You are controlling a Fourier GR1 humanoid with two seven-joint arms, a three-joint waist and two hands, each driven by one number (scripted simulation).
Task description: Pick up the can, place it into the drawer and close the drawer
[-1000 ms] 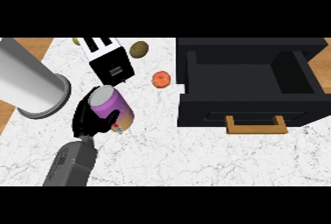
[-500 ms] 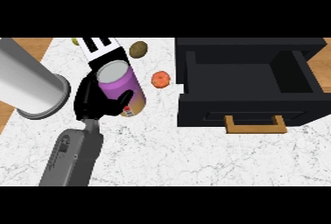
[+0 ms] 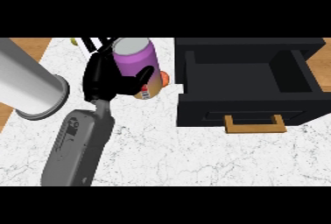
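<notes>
The can is purple with a grey top and a label low on its side. It hangs upright above the counter, held up toward the view. My left hand is shut on it, with the thumb across its front and the fingers hidden behind it. The forearm comes in from the lower left. The black drawer stands pulled open to the right of the can, with a wooden handle on its front and nothing seen inside. My right hand does not show.
A thick grey cylinder stands at the upper left edge. A small orange object peeks out behind the can. White marble counter spreads in front, and wood shows past its left edge and right edge.
The left hand has raised the can off the counter and carried it up and rightward toward the drawer, so it covers most of the orange object. The drawer has stayed open.
</notes>
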